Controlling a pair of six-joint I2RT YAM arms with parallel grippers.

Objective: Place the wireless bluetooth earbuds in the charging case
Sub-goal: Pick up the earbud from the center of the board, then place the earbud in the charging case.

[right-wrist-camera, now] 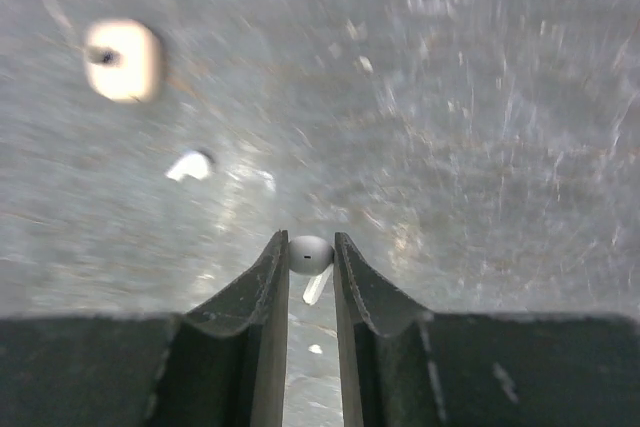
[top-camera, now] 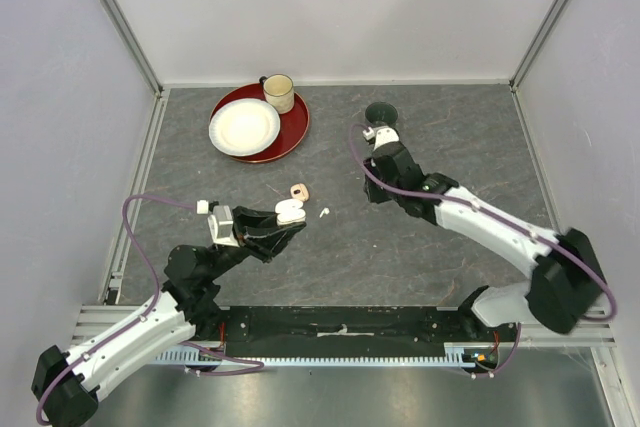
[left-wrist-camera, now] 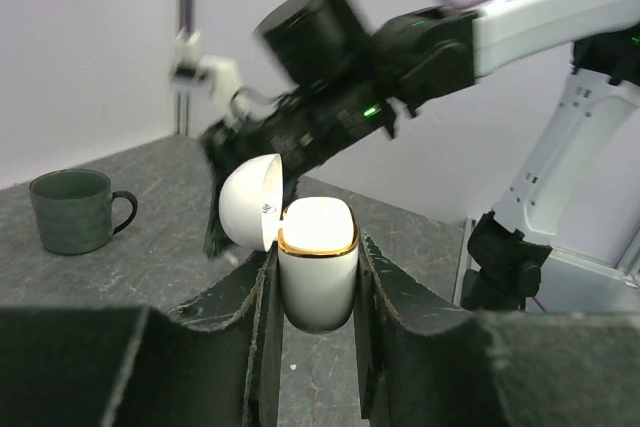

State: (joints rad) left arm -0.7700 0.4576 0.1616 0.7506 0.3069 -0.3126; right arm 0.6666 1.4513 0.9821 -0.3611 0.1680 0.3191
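Looking down from the top camera, I see the left gripper (top-camera: 288, 215) near the middle of the grey table (top-camera: 450, 127), closed on the white charging case (top-camera: 291, 210). A pale peach rounded piece (top-camera: 300, 191) lies just beyond it; a loose earbud (top-camera: 324, 213) lies on the table just right of the case, not touching it. The right gripper (top-camera: 372, 134) sits further back, close beside a dark mug (top-camera: 381, 112); from up here I cannot tell how its jaws stand. At the back left a red plate (top-camera: 298, 129) carries a white plate (top-camera: 244, 127) and a cream mug (top-camera: 279, 93).

On the left wrist camera the charging case (left-wrist-camera: 317, 262) stands upright between the two dark fingers (left-wrist-camera: 250, 327), which press on both its sides. Its lid (left-wrist-camera: 248, 202) is swung open to the left and a gold rim rings the mouth; glare washes out the inside, so I cannot tell what it holds. The right arm (left-wrist-camera: 430, 37) crosses behind, blurred; the dark mug (left-wrist-camera: 75, 209) stands at the left.

On the right wrist camera, itself blurred, the right gripper (right-wrist-camera: 311, 252) is closed on a white earbud (right-wrist-camera: 310, 254); the round head is pinched between the tips and the stem hangs below. The peach piece (right-wrist-camera: 125, 59) and the loose earbud (right-wrist-camera: 188, 165) lie on the table at upper left, well apart from the tips.
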